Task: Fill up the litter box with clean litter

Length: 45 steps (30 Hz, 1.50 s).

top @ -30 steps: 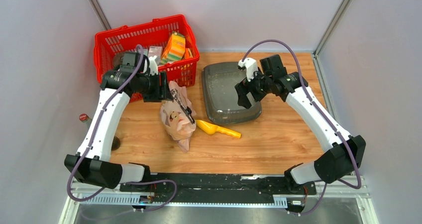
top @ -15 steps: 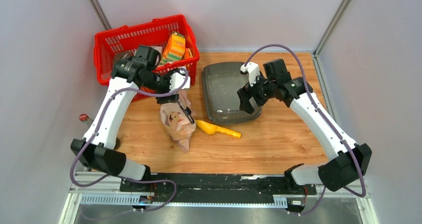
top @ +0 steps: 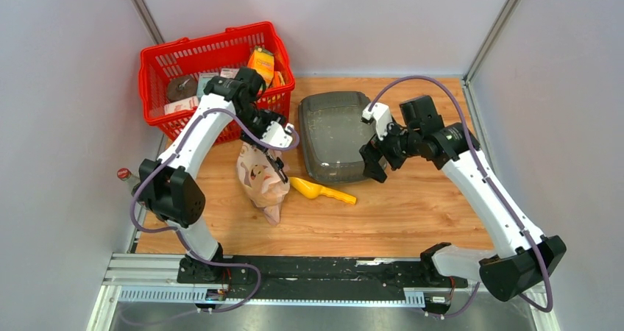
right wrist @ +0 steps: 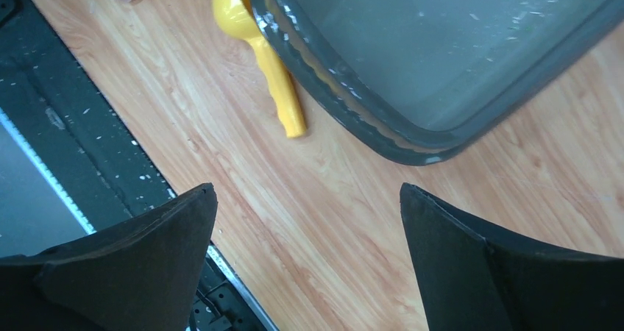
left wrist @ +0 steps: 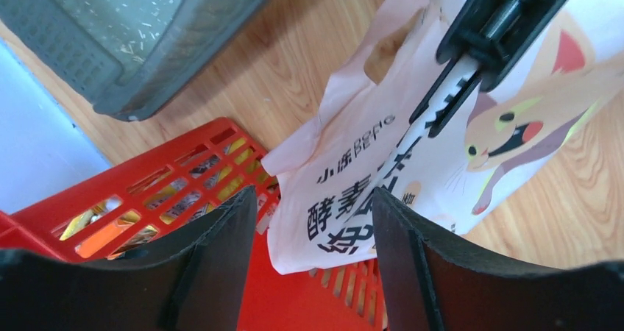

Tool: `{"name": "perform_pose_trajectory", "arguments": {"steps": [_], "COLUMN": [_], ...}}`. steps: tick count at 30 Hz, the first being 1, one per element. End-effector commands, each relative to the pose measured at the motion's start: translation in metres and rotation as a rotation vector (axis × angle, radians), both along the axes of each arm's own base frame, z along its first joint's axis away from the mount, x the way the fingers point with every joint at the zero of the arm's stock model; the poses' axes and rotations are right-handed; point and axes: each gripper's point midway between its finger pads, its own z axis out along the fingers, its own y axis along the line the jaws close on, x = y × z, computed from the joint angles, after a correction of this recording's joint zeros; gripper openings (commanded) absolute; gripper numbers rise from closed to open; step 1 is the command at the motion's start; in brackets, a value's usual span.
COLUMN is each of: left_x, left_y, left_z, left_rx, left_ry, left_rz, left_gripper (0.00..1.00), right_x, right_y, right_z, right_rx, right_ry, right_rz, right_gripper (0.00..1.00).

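Wooden bench (top: 412, 213) between grey walls; the litter box (top: 335, 129) sits at centre frame, right of the red basket (top: 158, 57).
Only stray litter (left wrist: 140, 43) specks the box. A yellow scoop (top: 324, 192) lies just beside its lower-left rim, with the cat bag (top: 261, 178) further left. Left fingers (left wrist: 427, 272) are released, spread above the bag's clipped top. Right fingers (right wrist: 147, 250) are released, wide apart over the box's lower-right corner.

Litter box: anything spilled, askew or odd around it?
No spill seen. The litter box holds only stray granules; the yellow scoop lies tucked at its near rim, and the cat-print bag stands upright, clipped shut.
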Motion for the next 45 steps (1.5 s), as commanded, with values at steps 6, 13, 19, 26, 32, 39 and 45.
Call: {"name": "perform_pose_trajectory", "arguments": {"steps": [6,13,19,26,32,39,45], "left_x": [-0.056,-0.081,-0.111,-0.114,-0.113,-0.119,-0.125], "left_y": [0.040,0.050,0.060,0.038,0.017,0.027,0.027], "left_z": [-0.033,-0.040,-0.045,-0.008,0.047,0.051,0.004], "left_rx": [0.215,0.246,0.256,-0.047,-0.317,-0.358,-0.383], "left_ry": [0.223,0.330,0.411,0.410,0.421,0.437,0.441], "left_rz": [-0.109,-0.065,0.047,0.464,0.788,1.042,1.070], "left_gripper": [0.64,0.43,0.09,0.00,0.00,0.00,0.00], "right_x": [0.024,0.013,0.023,0.037,0.054,0.047,0.021], "right_y": [-0.011,-0.001,0.012,0.043,0.064,0.096,0.132], "right_z": [0.039,0.024,0.028,0.044,0.050,0.060,0.055], "right_rx": [-0.025,0.008,0.043,0.111,0.161,0.189,0.179], "right_ry": [-0.128,-0.076,-0.041,-0.026,0.009,-0.013,-0.056], "right_rz": [-0.104,-0.032,-0.019,0.077,0.077,0.189,0.407], "right_gripper": [1.00,1.00,1.00,0.98,0.96,0.96,0.95]}}
